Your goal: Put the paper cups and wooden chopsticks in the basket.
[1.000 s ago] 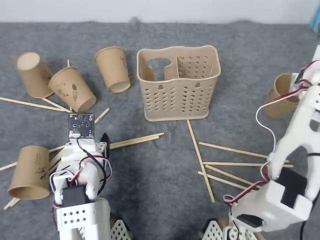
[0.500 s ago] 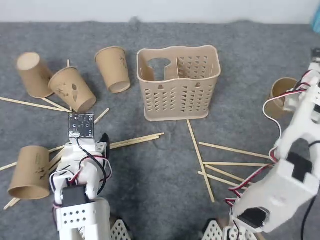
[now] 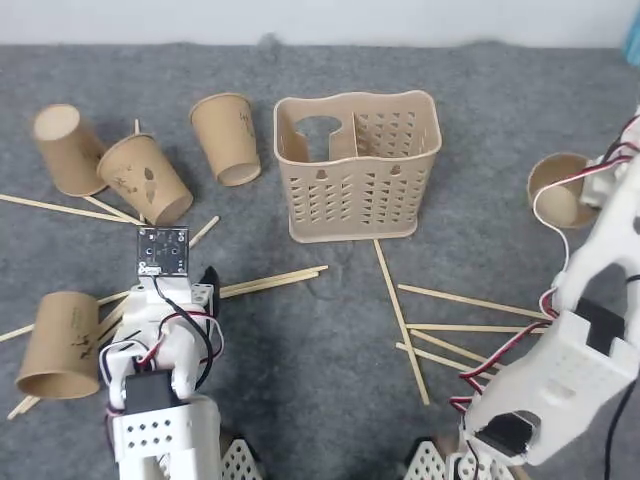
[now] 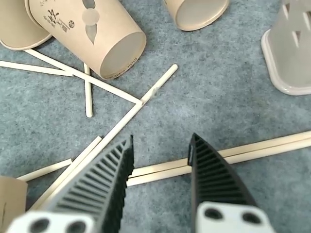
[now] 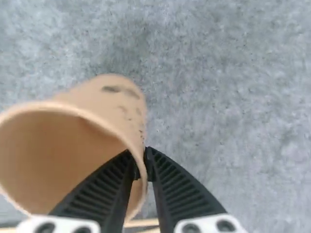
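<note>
Four paper cups [image 3: 148, 178] lie on their sides in the grey carpet's [image 3: 480, 90] left half, three toward the far-left corner and one at the left edge, with wooden chopsticks [image 3: 60, 208] scattered among them. The left gripper [image 4: 160, 143] hangs low with jaws spread and nothing between them, above a chopstick pair [image 4: 243, 153] near the front-left. The basket [image 3: 358, 165] stands upright mid-carpet toward the far edge, with both compartments open on top and nothing visible inside. More chopsticks [image 3: 460, 335] lie on the right half in front of it. By the right edge, well apart from the basket, the right gripper [image 5: 138, 155] pinches the wall of a fifth cup [image 5: 73, 145] at its rim, one finger inside and one outside, with the cup tilted. I cannot tell whether it is off the carpet.

Step in hand, by my judgement: carry this cup to the basket. To do it well:
- keep the squeeze light, since the thin wall may buckle or slip
- lift above the basket's rim before crossing over
- centre the cup over one compartment
- release only once the cup's base is inside the opening, so it does not catch on the rim and tip the basket
</note>
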`<action>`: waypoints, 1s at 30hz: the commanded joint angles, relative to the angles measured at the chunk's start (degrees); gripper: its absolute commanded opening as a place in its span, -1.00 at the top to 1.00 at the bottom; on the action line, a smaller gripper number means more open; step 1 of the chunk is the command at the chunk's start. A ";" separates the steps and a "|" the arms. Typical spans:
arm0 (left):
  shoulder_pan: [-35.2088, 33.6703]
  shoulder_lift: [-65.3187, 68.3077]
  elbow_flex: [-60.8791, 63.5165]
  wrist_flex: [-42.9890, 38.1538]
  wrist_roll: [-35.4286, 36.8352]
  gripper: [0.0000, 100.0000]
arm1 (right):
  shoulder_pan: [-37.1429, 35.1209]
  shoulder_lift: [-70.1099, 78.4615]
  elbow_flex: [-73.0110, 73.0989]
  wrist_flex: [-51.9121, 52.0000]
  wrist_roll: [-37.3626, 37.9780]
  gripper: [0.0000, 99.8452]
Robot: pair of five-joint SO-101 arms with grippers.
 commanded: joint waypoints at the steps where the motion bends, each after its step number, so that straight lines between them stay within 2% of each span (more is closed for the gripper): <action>1: -0.53 -0.70 -0.22 -1.41 -0.79 0.65 | 0.48 -3.38 -11.16 7.43 -4.13 0.99; 6: -0.62 -0.70 -0.22 -1.41 -0.79 0.65 | -2.24 -3.38 -26.20 16.48 -9.14 0.99; 9: -0.62 -0.70 -0.13 -1.41 -0.79 0.65 | -5.23 -3.47 -35.52 17.45 -13.10 0.99; 16: -0.62 -0.70 -0.13 -1.41 -0.79 0.65 | -17.80 -5.05 -49.05 17.63 -16.18 0.99; 23: -0.62 -0.70 -0.13 -1.41 -0.79 0.65 | -31.25 -13.23 -45.27 17.71 -16.00 0.99; 27: -0.44 -0.70 -0.13 -1.41 -0.79 0.65 | -36.88 -20.88 -34.02 17.71 -15.74 0.99; 30: -0.35 -0.70 -0.13 -1.41 -0.79 0.65 | -41.45 -25.98 -24.70 17.63 -11.60 0.99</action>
